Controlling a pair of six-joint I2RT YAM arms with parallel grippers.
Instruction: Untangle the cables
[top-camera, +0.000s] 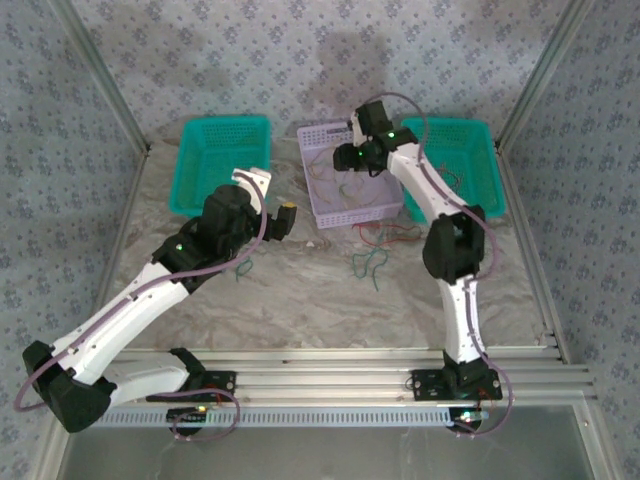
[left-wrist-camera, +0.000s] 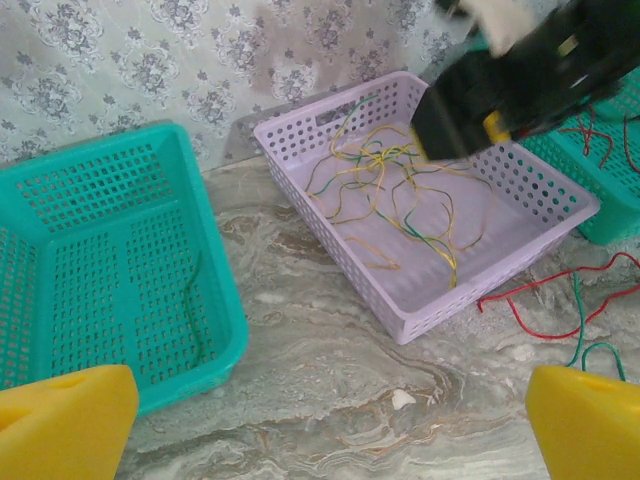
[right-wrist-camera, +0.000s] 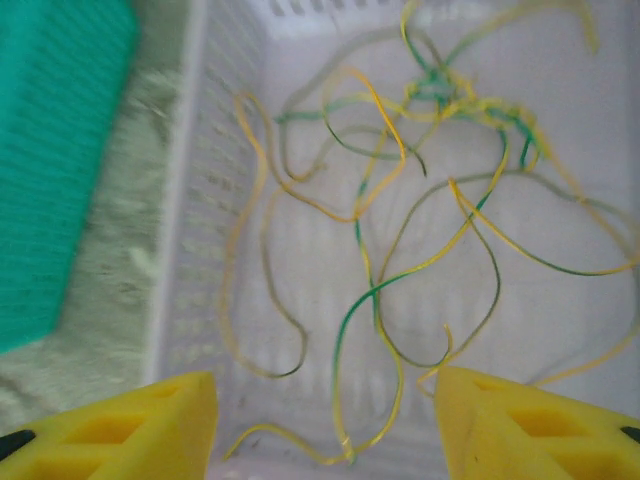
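**Both grippers spread wide, tangle lying in the lilac basket**

Closest in, the right gripper (right-wrist-camera: 325, 420) hangs with its yellow fingers (right-wrist-camera: 120, 430) spread wide and nothing between them, right above the lilac basket (right-wrist-camera: 200, 200). Below it lie the cables (right-wrist-camera: 400, 200), yellow and green strands looped over one another in a loose knot on the basket floor. That basket sits at the middle of the table's (top-camera: 300, 300) far edge. A left teal basket (top-camera: 225, 130) stands toward the far left corner and a right teal basket (top-camera: 480, 150) toward the far right corner, with a few red strands (left-wrist-camera: 600, 130) in the right one. More red and green wires (top-camera: 375, 245) lie on the table just off the lilac basket's near right corner. The left gripper (top-camera: 285, 218) hovers above the table in front of the left teal basket, its fingers far apart and empty.
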